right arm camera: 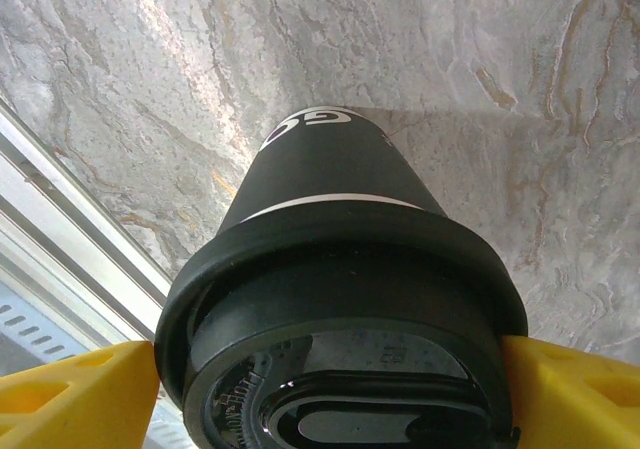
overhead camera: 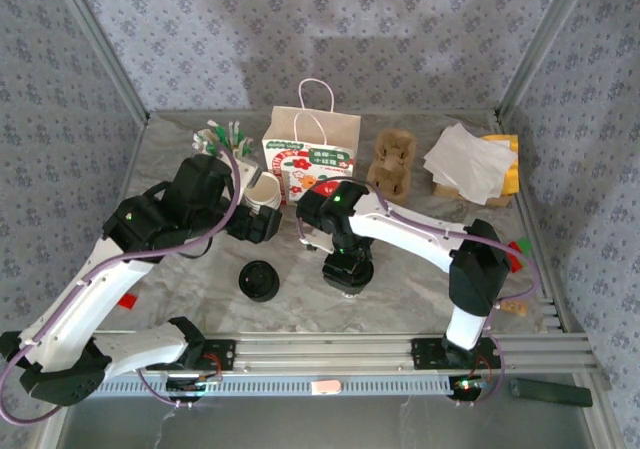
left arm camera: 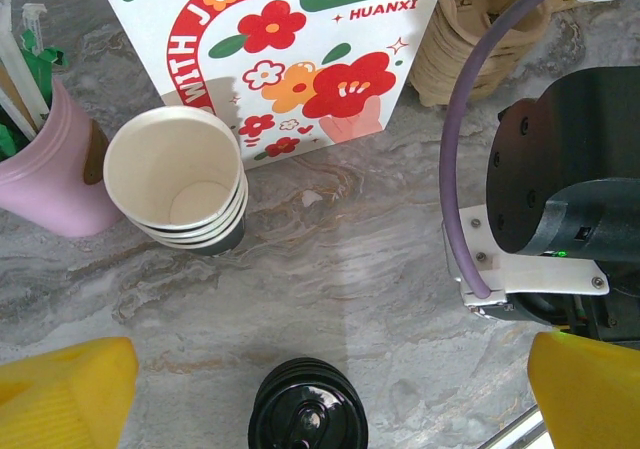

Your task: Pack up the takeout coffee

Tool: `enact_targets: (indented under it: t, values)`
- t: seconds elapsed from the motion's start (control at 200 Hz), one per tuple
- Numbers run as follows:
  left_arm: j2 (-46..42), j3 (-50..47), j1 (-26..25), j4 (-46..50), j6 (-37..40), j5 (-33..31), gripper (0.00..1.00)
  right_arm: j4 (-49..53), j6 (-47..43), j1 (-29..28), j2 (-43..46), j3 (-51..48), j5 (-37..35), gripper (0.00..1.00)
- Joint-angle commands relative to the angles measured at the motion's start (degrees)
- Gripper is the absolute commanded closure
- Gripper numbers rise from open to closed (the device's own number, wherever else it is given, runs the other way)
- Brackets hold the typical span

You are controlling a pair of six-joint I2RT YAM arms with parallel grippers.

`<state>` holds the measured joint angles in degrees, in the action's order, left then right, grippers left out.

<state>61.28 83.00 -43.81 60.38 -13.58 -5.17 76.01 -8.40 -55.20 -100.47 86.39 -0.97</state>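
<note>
The takeout coffee (right arm camera: 340,199) is a dark cup with a white band and a round black lid, standing on the marble table top. My right gripper (right arm camera: 330,389) reaches down over it, and a yellow fingertip (right arm camera: 80,389) presses the lid's rim on each side, so it is shut on the cup. From above, that gripper (overhead camera: 347,269) hangs in front of the flowered paper bag (overhead camera: 312,159) and covers the cup. My left gripper (left arm camera: 330,399) is open and holds nothing, hovering over a pile of black lids (left arm camera: 308,409).
A stack of lidless cups (left arm camera: 180,179) stands next to the bag (left arm camera: 290,59), with a pink straw holder (left arm camera: 50,169) to its left. A cardboard cup carrier (overhead camera: 392,164) and napkins (overhead camera: 470,164) lie at the back right. The metal rail (overhead camera: 330,354) borders the near edge.
</note>
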Motion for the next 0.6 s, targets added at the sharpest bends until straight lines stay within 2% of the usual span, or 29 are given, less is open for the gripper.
enact_targets:
  t: [0.0, 0.285, 0.595]
  values:
    - [0.59, 2.42, 0.26, 0.3, -0.48, 1.27, 0.0, 0.92, 0.77, 0.42, 1.86, -0.1, -1.42, 0.14]
    - [1.54, 2.95, 0.24, -0.09, -0.39, 1.91, 0.0, 2.1, 1.99, 0.39, 3.52, 1.24, -1.2, 0.19]
    - [2.01, 3.35, 0.3, 0.09, -0.3, 1.98, 0.0, 1.04, 2.25, 0.52, 2.41, 0.58, -0.01, 0.16]
